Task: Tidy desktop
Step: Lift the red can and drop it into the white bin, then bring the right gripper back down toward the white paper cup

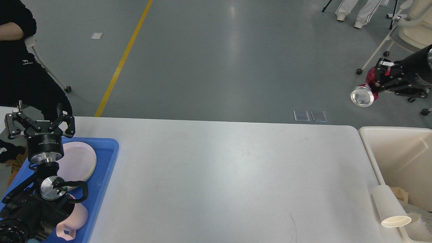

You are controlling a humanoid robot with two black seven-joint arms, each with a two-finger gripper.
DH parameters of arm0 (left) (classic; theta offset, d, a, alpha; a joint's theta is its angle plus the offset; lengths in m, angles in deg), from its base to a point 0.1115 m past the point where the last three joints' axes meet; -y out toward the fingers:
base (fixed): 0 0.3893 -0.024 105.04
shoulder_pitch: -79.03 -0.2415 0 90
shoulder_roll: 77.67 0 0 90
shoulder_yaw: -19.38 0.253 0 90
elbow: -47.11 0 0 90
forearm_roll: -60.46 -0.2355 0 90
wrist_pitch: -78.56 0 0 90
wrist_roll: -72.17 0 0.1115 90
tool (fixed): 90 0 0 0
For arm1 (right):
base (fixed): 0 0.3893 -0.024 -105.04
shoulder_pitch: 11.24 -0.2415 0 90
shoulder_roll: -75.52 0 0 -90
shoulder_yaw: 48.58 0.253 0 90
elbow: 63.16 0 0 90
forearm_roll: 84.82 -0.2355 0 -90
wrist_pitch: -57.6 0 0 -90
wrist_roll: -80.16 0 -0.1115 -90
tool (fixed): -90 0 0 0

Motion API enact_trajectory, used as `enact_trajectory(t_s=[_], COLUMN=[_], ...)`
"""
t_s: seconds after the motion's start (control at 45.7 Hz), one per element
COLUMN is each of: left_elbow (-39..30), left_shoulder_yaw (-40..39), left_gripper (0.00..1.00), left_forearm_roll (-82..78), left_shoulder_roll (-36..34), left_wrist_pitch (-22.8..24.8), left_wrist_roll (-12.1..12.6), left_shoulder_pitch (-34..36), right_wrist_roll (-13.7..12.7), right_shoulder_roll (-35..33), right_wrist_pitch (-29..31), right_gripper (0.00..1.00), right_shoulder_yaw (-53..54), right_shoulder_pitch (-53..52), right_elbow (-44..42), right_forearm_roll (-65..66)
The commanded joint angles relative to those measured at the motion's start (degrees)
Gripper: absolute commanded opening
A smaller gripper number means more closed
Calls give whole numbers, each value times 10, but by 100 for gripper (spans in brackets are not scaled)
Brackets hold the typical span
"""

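The desktop [229, 175] is a wide white tabletop filling the lower part of the head view. My right gripper [373, 82] is at the far right, raised high, above the far end of the cream bin [374, 158]; it is shut on a crushed red can [366, 91] whose silver end faces me. My left gripper [39, 121] is open and empty, held above the far end of the blue tray [104, 168] at the left.
The blue tray holds pale pink plates [79, 160] and a pink mug [74, 219]. A white paper cup [389, 206] lies on its side on the bin's left rim. A seated person [20, 67] is at the far left. An office chair [405, 33] stands at the far right.
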Motion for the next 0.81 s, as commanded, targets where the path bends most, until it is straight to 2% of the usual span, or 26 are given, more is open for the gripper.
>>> enact_trajectory(t_s=[0.0, 0.197, 0.306, 0.35, 0.394, 0.482, 0.613, 0.788], left_elbow=[0, 0, 0, 0, 0, 0, 0, 0], left_shoulder_yaw=[0, 0, 0, 0, 0, 0, 0, 0], left_gripper=[96, 96, 96, 96, 96, 96, 96, 96], left_forearm_roll=[0, 0, 0, 0, 0, 0, 0, 1], left_shoulder_roll=[0, 0, 0, 0, 0, 0, 0, 0], left_wrist_pitch=[0, 0, 0, 0, 0, 0, 0, 0], left_wrist_roll=[0, 0, 0, 0, 0, 0, 0, 0], left_shoulder_pitch=[0, 0, 0, 0, 0, 0, 0, 0], right_wrist_roll=[0, -1, 0, 0, 1, 4, 4, 4], right_shoulder_roll=[0, 11, 52, 65, 75, 93, 127, 142], right_wrist_pitch=[-75, -126, -146, -154, -164, -210, -275, -281], right_gripper=[0, 0, 0, 9, 27, 99, 100, 100], right_shoulder_yaw=[1, 0, -4, -4, -3, -1, -5, -6], right_shoulder_pitch=[105, 245, 308, 332, 350, 377, 422, 415], right_elbow=[-72, -159, -218, -239, -261, -297, -314, -315], right_forearm_roll=[0, 0, 0, 0, 0, 0, 0, 0])
